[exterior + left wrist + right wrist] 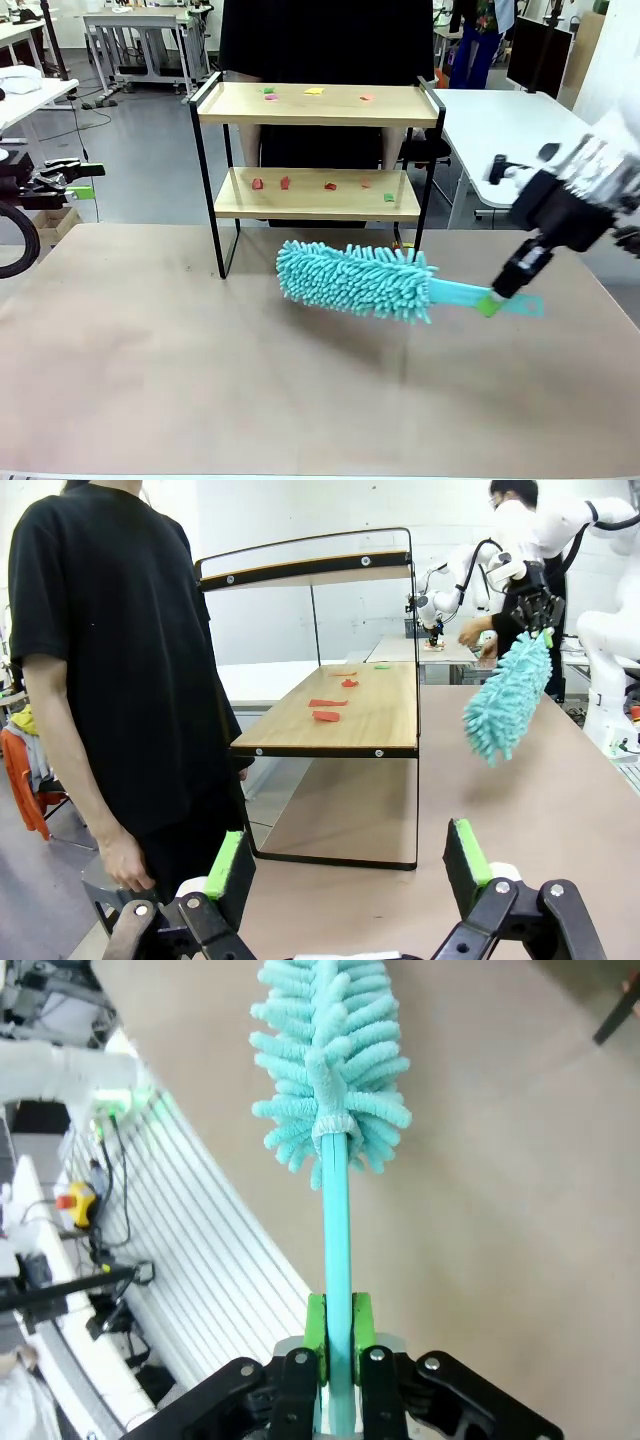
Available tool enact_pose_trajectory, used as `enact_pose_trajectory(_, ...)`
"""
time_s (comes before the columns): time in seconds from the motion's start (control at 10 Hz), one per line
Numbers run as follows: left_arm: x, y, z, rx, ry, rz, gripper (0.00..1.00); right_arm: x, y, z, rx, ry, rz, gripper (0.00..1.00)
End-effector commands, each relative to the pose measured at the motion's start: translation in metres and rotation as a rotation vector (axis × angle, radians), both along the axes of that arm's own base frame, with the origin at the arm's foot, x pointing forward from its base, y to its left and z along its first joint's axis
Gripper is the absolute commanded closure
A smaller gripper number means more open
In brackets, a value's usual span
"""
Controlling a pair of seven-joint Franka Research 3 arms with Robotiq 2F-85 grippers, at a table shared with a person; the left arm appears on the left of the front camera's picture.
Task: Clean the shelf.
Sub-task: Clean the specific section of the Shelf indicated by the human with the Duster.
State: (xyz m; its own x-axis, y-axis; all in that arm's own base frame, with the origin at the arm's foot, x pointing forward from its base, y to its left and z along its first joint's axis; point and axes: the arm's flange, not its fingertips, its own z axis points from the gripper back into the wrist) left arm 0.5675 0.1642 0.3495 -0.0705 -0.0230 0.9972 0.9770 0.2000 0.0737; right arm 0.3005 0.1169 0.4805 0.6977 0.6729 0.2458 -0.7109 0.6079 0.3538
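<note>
Teal duster (355, 280) hangs just on the near side of the shelf (300, 112), which stands at the far edge of the table (200, 380). The right gripper (492, 300) clenches its handle, and the left gripper (345, 865) sits released. This looks like the approach step: next, the head must rise and sweep the scraps (285, 183) off the 2 boards.

Front view faces the shelf (315, 105) across the table (150, 380); wrist views share the duster (508, 695).

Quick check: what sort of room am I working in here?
Probably a robotics lab or workshop: a white worktable beside ours, metal-framed benches farther back, and a yellow box with a red button, likely an emergency stop.
</note>
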Motion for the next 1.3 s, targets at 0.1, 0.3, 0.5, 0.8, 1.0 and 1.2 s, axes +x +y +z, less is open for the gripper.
enact_pose_trajectory(0.1,-0.001,0.0,0.001,0.008,-0.004,-0.003,0.0,-0.038,-0.036,0.028,-0.11,-0.029,0.029,0.87)
enact_pose_trajectory(0.3,-0.001,0.0,0.001,0.008,-0.004,-0.003,0.0,-0.058,-0.055,0.034,-0.159,-0.03,0.087,0.87)
enact_pose_trajectory(0.5,-0.001,0.0,0.001,0.008,-0.004,-0.003,0.0,-0.074,-0.073,0.031,-0.175,-0.005,0.063,0.87)
enact_pose_trajectory(0.8,-0.001,0.0,0.001,0.008,-0.004,-0.003,0.0,-0.1,-0.083,0.029,-0.142,-0.067,0.081,0.87)
enact_pose_trajectory(1.0,-0.001,0.0,0.001,0.008,-0.004,-0.003,0.0,-0.076,-0.069,0.045,-0.201,-0.003,0.063,0.87)
enact_pose_trajectory(1.2,-0.001,0.0,0.001,0.008,-0.004,-0.003,0.0,-0.076,-0.069,0.045,-0.201,-0.003,0.063,0.87)
